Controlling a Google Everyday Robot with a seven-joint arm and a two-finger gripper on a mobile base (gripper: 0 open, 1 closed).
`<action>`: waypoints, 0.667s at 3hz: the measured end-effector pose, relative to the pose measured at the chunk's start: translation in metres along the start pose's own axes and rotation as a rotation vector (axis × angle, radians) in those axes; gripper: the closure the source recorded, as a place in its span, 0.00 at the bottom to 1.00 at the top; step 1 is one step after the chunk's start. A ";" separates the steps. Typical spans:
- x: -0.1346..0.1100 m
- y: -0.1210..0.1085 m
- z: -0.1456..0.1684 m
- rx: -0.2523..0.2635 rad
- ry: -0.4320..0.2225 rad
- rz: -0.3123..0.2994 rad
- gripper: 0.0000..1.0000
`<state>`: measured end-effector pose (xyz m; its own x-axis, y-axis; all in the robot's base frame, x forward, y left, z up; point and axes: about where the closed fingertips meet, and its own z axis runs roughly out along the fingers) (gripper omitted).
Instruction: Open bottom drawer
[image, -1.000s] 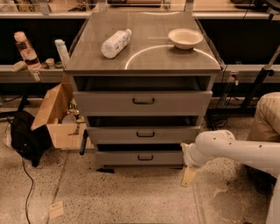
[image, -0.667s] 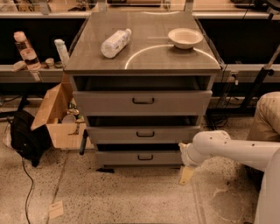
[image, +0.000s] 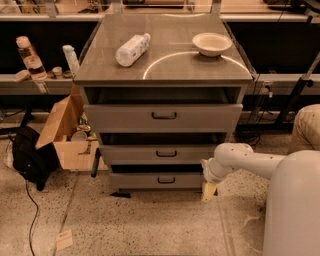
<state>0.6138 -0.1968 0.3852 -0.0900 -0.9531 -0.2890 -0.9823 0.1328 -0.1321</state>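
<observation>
Down low, my arm (image: 260, 167) reaches in from the cabinet's (image: 170, 67) right. My pincer (image: 208, 189) sits at its lower right corner, just beside the bottom drawer (image: 135, 181), the cabinet's lowest; it is spread wide. Farther back, on the cabinet's top, a bottle (image: 132, 49) lies left of a bowl (image: 212, 43).

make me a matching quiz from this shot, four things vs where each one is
1 bottle
2 bowl
3 bottom drawer
4 end effector

a low, at the right front corner of the cabinet
b lying on its side, cabinet top left
c lowest in the cabinet
d upright, cabinet top right

Pairs: 1-b, 2-d, 3-c, 4-a
</observation>
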 end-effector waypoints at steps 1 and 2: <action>0.000 0.000 0.000 0.000 0.000 0.000 0.00; -0.003 0.009 -0.010 0.026 0.001 -0.008 0.00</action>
<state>0.6039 -0.1954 0.3946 -0.0820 -0.9545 -0.2868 -0.9785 0.1317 -0.1587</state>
